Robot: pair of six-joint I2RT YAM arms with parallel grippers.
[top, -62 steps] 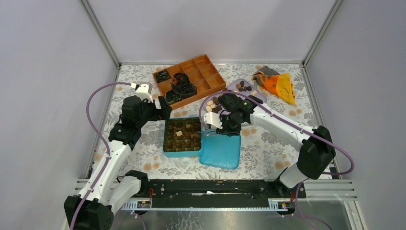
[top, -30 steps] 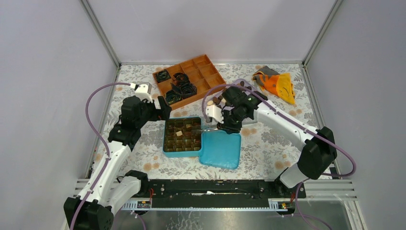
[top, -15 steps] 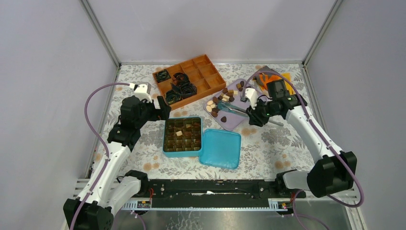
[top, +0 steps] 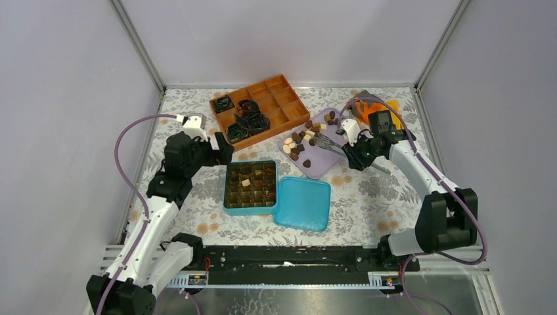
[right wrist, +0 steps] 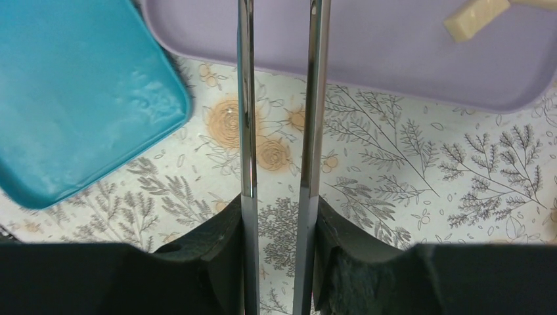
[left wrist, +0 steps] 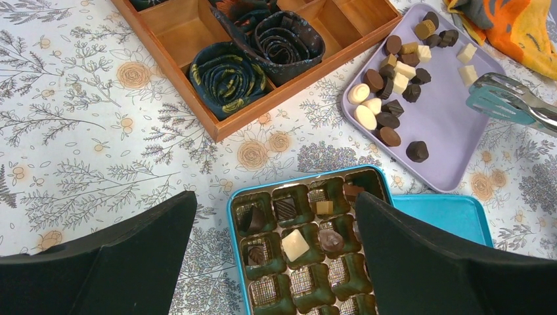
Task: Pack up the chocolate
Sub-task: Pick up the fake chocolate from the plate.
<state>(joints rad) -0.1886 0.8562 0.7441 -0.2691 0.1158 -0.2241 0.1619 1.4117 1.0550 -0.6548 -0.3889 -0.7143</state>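
The chocolate (top: 302,136) lies mostly on the lilac tray (top: 320,164), just ahead of my right claw (top: 356,155). A few pieces sit in the teal box (left wrist: 231,216) below my left claw (left wrist: 274,203). Flowered bench (top: 374,197), grey walls. My right claw pinches the tongs (right wrist: 244,131); my left is spread wide.

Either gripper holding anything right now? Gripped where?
The right gripper holds the metal tongs around the middle of their length, one arm against each finger. The left gripper is open and empty.

Table (top: 374,197): tin (top: 249,210), lid (top: 303,205), tray (top: 323,161), organizer (top: 282,98), cloth (left wrist: 519,33)
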